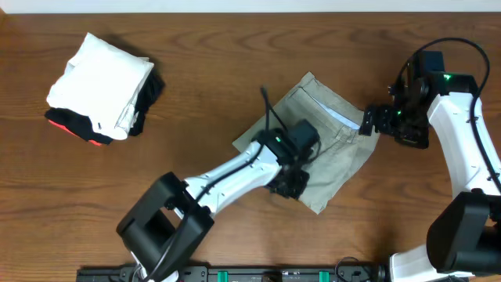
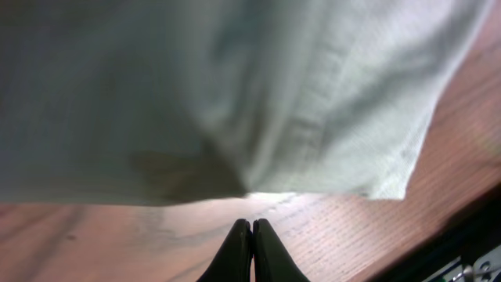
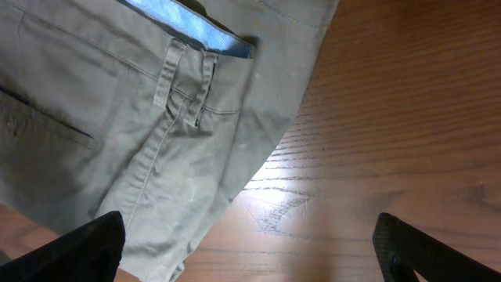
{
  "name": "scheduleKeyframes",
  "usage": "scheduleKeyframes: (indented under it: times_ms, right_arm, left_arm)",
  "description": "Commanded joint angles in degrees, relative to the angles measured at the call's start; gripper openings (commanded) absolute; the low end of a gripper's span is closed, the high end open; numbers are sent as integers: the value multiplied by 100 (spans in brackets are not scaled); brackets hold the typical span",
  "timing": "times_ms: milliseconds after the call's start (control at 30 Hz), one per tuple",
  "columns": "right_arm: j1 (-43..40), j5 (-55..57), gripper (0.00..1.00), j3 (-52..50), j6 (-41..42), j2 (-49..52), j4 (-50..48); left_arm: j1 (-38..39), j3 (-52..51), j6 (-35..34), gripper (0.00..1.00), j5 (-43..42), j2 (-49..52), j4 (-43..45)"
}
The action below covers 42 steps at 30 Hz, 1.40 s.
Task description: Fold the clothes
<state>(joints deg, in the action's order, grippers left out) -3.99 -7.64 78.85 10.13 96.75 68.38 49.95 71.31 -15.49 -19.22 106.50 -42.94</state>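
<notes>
The brown wooden table (image 1: 235,63) carries everything in the work area. The light khaki cotton trousers (image 1: 333,129) lie near its centre in a compact, roughly square, partly folded bundle, with the waistband turned toward the right arm. A stack of folded garments (image 1: 102,78), white on top of black and red, sits well apart at the far left and is not involved. The left arm reaches across the bundle. The left gripper (image 1: 290,184) is at the near-left edge of the trousers, and the left wrist view shows its fingers (image 2: 252,235) pressed fully together with nothing between them and bare wood beneath. The right gripper (image 1: 368,121) stands just beside the waistband edge with its jaws spread wide and empty. In the right wrist view the gap between them (image 3: 249,223) lies mostly over bare table, with the belt loops (image 3: 168,74) off to one side. Hazard one: closing the right jaws from this position would probably catch only the top layer or none, and the fold would open when lifted. Hazard two: the closed left fingers have no hold, so any sideways travel may drag and bunch the cloth. Hazard three: the left arm could snag a layer when it withdraws.
</notes>
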Motion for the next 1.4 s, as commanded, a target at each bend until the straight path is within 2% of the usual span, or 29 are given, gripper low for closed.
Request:
scheduleKeyframes:
  times_ms: [0,267,567,1067,1367]
  right_arm:
    - [-13,37,99,-13,55,13,13]
    - [-13,39,99,-13,55,13,13]
    - [-13,39,99,-13,55,13,13]
    - [-13,37,99,-13,52,13,13]
    - [-13,37,99,-13,55,13,13]
  left_arm:
    - [236,-179,28,6,92,55,79]
    - [481,-286,-238,6,531,120,339]
    - [485,-286,-284,6,533,157,748]
    - [651,-286,-402,6,492,221,667]
    - [787,-286,-590,6,492,605,1248]
